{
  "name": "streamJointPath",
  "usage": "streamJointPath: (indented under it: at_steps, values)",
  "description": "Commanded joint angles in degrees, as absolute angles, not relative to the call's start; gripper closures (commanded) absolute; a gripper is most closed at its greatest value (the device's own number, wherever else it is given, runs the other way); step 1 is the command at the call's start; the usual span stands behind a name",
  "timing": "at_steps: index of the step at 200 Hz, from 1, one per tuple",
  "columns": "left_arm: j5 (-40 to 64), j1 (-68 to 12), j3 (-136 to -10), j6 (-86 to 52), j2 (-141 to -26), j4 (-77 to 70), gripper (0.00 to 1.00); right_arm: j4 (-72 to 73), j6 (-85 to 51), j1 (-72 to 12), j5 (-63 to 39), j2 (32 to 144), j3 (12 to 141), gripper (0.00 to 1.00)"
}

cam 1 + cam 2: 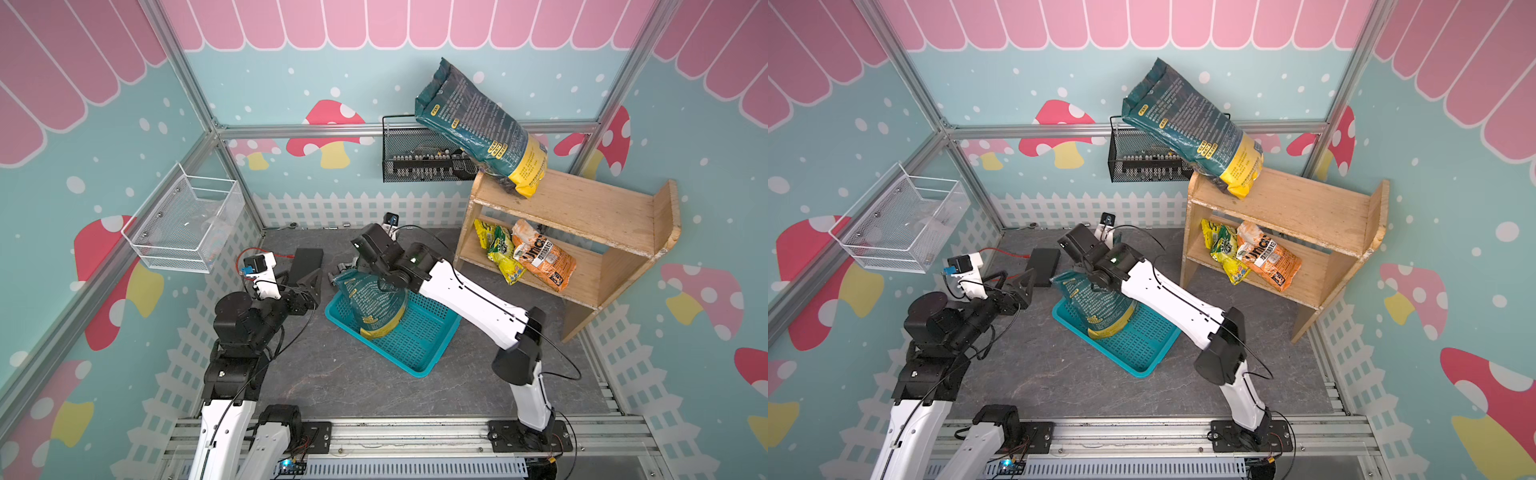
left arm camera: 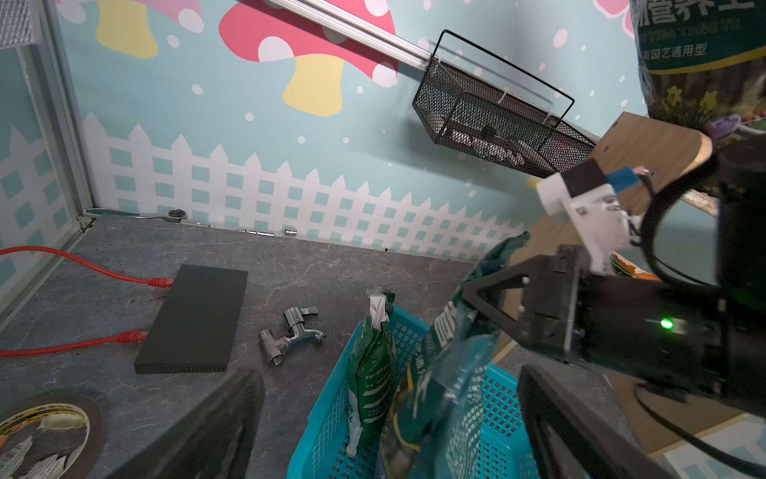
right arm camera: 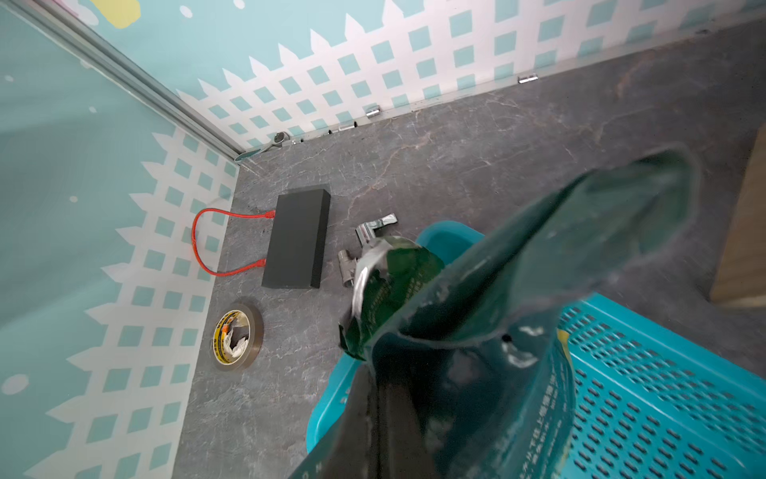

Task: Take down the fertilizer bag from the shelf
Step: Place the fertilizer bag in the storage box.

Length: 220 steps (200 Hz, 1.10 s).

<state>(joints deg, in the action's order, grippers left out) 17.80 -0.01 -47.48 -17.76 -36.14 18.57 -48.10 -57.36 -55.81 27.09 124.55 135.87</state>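
My right tool pinches the top seal of the fertilizer bag to keep it upright in the teal basket, left of the shelf. A matching bag leans on the shelf's top tier. My left tool gapes, empty.

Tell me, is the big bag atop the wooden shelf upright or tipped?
Tipped: the bag rests on its yellow end on the shelf, leaning toward the black basket.

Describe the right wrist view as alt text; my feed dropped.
A dark green bag fills the foreground, resting in a teal basket beside a smaller green pouch. Behind, on the grey tabletop, lie a metal tap, a black box with a red cable and a tape roll.
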Motion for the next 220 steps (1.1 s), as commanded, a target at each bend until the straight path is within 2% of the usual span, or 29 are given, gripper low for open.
streamJointPath:
  at_steps: [1, 41, 87, 139, 163, 180, 199, 220]
  values:
    - [18.3, 0.3, -46.7, -17.8, -35.5, 17.8, 0.01, -49.3, -52.5, -55.7, 24.1, 128.4, 138.1, 1.00]
    - [18.3, 0.3, -46.7, -17.8, -35.3, 17.8, 0.01, -47.5, -50.6, -54.3, 16.7, 133.4, 137.9, 1.00]
    - [18.3, 0.3, -46.6, -17.8, -35.2, 17.8, 0.01, -45.5, -46.5, -53.9, 16.9, 133.9, 135.2, 1.00]
    - [18.4, 0.3, -46.5, -17.8, -35.2, 17.8, 0.01, -36.7, -39.7, -52.6, 11.7, 130.4, 131.2, 0.58]
    - [20.2, 0.4, -46.6, -17.8, -35.7, 17.7, 0.01, -34.1, -38.5, -51.5, 9.3, 128.3, 131.0, 0.48]
    - [20.6, 0.3, -46.7, -17.8, -36.0, 17.7, 0.01, -33.8, -37.7, -50.9, 8.4, 126.8, 131.0, 0.37]
    - [20.0, 0.4, -46.7, -17.8, -35.6, 17.7, 0.01, -33.8, -36.1, -50.6, 8.7, 124.4, 130.5, 0.35]
    - [19.8, 0.3, -46.7, -17.8, -35.8, 17.7, 0.01, -33.6, -34.4, -50.5, 10.5, 121.0, 128.7, 0.26]
